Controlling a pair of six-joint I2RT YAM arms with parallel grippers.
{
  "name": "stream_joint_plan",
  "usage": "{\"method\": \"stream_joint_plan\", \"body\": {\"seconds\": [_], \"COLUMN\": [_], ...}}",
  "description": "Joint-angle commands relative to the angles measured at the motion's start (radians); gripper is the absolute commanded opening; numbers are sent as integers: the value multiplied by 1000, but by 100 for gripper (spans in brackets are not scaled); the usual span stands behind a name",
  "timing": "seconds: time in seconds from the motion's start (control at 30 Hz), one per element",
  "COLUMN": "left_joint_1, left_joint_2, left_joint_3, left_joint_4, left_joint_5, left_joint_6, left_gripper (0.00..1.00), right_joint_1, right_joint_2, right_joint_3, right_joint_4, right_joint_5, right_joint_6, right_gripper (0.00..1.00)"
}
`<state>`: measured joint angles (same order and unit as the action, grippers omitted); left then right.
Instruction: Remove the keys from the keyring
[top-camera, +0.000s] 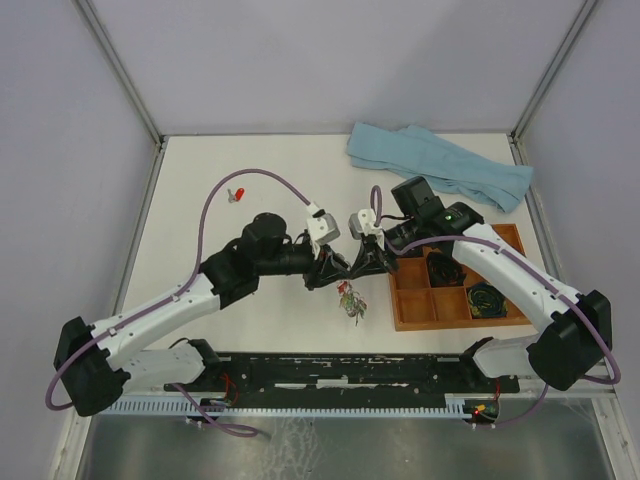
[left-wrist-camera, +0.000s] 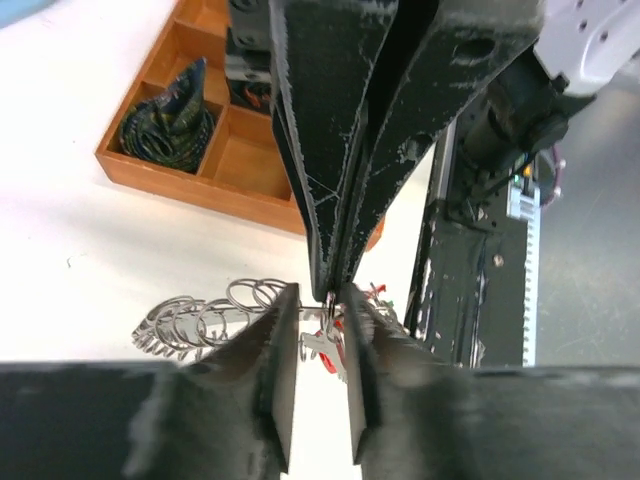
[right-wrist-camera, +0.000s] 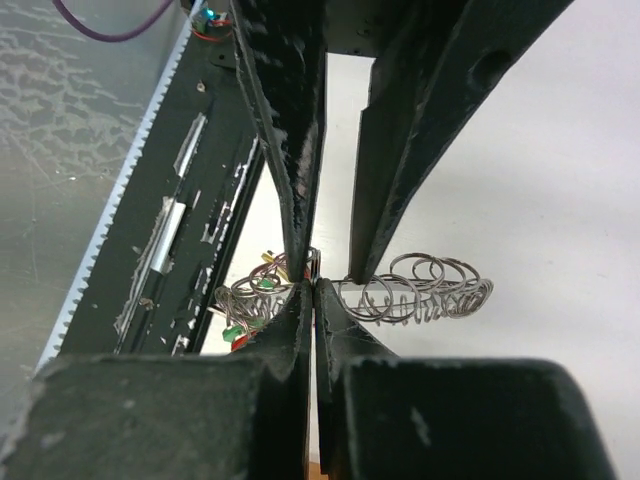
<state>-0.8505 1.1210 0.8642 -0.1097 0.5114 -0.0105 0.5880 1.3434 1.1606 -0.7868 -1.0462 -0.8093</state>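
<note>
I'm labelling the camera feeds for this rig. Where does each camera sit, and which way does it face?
Top external: above and behind the bases, looking down at the table; left arm and right arm show.
Left wrist: on the left arm, facing the tray past its own left tool.
Right wrist: on the right arm, facing the base rail past its own right tool.
Shared: both wrist views show the keyring and the opposite tool.
</note>
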Motion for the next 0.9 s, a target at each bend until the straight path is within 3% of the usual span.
{"method": "stream_joint_plan", "body": {"seconds": [0.0, 0.13, 0.23, 0.37, 0.6, 0.87], "left_joint_1": [5, 9, 10, 9, 9, 26], "left_joint_2": [-122, -271, -366, -439, -349, -261], "left_joint_3": [-61, -192, -315, -485, -646, -635], "left_joint_4": [207, 332, 439, 673, 1039, 1163], "left_joint_5": [-78, -186, -244, -215, -223, -218], "left_joint_6": [-77, -192, -313, -508, -752, -817], "left_gripper": [40, 54, 56, 56, 57, 58], "right_joint_1": [-14, -31, -34, -37, -36, -37], "right_joint_2": [-8, -20, -25, -20, -16, -20], "right_joint_3": [17, 4, 1, 1, 1, -3], "right_joint_4": [61, 98, 107, 109, 113, 113], "right_joint_5": [-127, -161, -184, -190, -196, -199], "right_joint_6": [61, 100, 106, 112, 116, 116], "right_gripper": [1, 1, 1, 1, 1, 1]}}
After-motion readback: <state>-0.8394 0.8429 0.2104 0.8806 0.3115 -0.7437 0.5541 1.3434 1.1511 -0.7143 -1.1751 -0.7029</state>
